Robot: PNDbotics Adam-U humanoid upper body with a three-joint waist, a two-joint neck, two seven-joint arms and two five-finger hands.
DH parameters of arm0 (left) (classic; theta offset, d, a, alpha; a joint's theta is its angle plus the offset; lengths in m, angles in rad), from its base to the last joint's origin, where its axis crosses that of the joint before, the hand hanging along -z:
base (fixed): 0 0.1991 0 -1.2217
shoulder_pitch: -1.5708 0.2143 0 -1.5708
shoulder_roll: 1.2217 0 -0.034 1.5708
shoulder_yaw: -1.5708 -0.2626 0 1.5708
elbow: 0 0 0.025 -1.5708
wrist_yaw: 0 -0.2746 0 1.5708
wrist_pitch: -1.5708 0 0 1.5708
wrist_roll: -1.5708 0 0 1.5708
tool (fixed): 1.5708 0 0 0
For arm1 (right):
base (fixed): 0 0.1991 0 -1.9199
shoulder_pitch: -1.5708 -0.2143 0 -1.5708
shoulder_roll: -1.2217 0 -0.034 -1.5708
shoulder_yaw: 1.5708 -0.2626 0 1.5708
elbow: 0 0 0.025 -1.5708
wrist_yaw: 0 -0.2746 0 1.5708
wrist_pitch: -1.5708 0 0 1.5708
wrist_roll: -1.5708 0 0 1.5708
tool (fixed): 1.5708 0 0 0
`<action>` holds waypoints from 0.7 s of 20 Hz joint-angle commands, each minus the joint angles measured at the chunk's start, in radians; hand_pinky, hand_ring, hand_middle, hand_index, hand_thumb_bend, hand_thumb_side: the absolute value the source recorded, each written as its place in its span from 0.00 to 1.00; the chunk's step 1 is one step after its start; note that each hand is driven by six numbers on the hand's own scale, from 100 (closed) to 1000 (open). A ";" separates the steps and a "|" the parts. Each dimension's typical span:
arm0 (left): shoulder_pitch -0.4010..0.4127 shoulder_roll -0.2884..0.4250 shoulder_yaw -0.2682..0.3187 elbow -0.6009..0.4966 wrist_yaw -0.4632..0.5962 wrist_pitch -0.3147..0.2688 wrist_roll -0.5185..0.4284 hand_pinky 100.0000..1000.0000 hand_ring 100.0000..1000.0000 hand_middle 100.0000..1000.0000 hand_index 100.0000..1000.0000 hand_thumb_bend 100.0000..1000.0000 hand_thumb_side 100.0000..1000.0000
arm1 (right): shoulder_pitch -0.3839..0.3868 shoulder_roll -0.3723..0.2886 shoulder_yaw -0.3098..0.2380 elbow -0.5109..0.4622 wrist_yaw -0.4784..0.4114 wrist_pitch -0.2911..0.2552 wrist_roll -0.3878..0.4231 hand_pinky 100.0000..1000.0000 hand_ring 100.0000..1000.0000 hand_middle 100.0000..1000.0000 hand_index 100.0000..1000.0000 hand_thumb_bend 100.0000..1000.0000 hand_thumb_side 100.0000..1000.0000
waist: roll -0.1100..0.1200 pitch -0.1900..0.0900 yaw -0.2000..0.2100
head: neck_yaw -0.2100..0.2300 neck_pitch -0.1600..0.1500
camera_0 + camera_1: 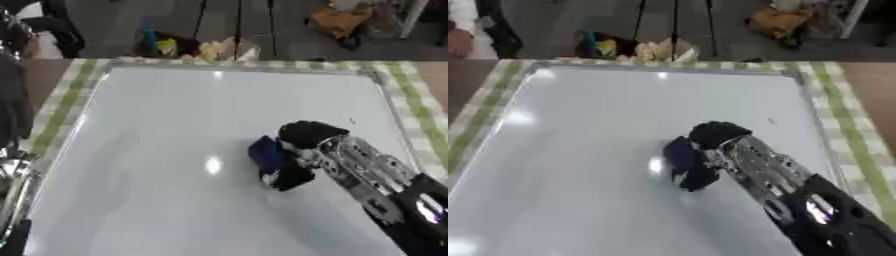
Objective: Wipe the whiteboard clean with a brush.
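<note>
A large whiteboard (175, 150) lies flat and fills most of both views, its surface looking white and shiny. My right hand (302, 145) reaches in from the lower right and its fingers are curled round a dark blue brush (266, 156), which presses on the board a little right of its middle. A small dark mark (352, 120) shows on the board above the hand. At the left edge of the left eye view a dark and silver part of my left arm (13, 170) shows; my left hand is there too, raised above the table.
The board rests on a green and white checked cloth (420, 105). Beyond the far edge lie yellow and blue things (197, 48) and an orange object (337, 20) on the floor.
</note>
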 commanded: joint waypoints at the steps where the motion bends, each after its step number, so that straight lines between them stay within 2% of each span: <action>1: -0.014 0.011 -0.001 -0.017 0.000 0.000 -0.006 0.63 0.78 0.64 0.79 0.00 0.98 | -0.006 -0.010 -0.003 0.001 -0.002 0.008 0.001 0.39 0.53 0.51 0.07 0.03 0.64 | 0.003 -0.015 -0.001 | -0.001 -0.005; 8: -0.014 0.011 -0.001 -0.017 0.000 0.001 -0.010 0.63 0.78 0.64 0.79 0.00 0.98 | -0.006 -0.017 -0.005 -0.009 -0.007 0.014 -0.013 0.38 0.51 0.49 0.08 0.01 0.65 | 0.005 -0.017 -0.005 | -0.001 -0.006; 14: -0.013 0.012 -0.001 -0.017 -0.001 0.002 -0.014 0.63 0.78 0.64 0.79 0.00 0.98 | -0.008 -0.029 -0.009 -0.031 -0.015 0.016 -0.017 0.37 0.50 0.47 0.08 0.03 0.67 | 0.006 -0.020 -0.009 | 0.000 -0.007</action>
